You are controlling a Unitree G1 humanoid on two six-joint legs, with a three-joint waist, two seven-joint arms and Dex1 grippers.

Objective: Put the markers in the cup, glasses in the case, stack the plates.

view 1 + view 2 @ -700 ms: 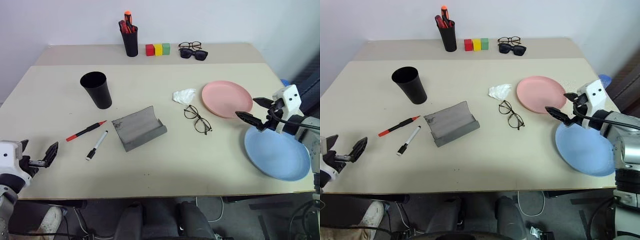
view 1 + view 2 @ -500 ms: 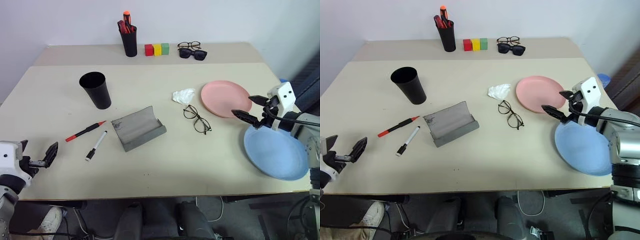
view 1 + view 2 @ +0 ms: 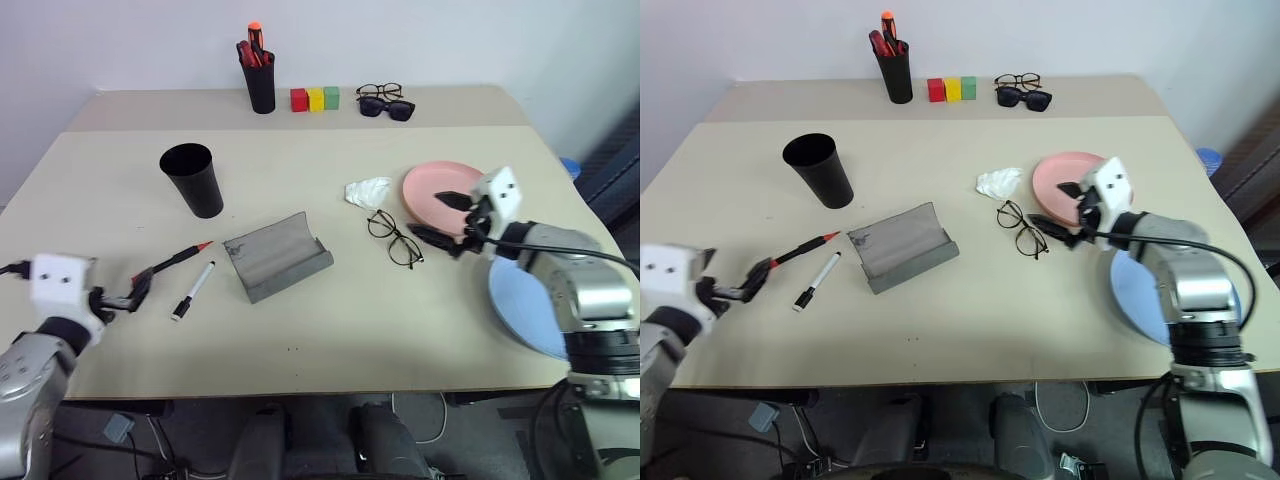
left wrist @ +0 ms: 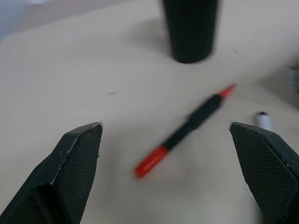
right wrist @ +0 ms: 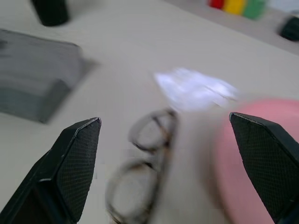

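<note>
Beige tabletop (image 3: 330, 320) fills the scene, with a pale wall behind it. Nearest on the robot's left, the left gripper (image 3: 137, 290) hangs low over the table with its two black fingers spread wide and nothing between them. Just ahead of its tips lies the red marker (image 3: 172, 262), slanted, and beside that the white marker (image 3: 194, 290), both flat on the table and untouched. On the right, the blue plate (image 3: 520, 310) lies at the near table edge, partly under the right arm. The right gripper (image 3: 442, 218) is also splayed open and empty, poised over the near rim of the pink plate (image 3: 440, 185), its fingers aimed toward the glasses (image 3: 393, 238), which lie just beside it on the table, apart from the fingertips. In the middle sits the grey case (image 3: 277, 257) with its flap open, between the markers and the glasses. A crumpled white scrap (image 3: 368, 191) lies just beyond the glasses. Farther back on the left stands the black cup (image 3: 192, 180), upright. Against the wall are a pot of pens (image 3: 260, 75), three coloured blocks (image 3: 315, 98) and two more pairs of glasses (image 3: 385, 100).
</note>
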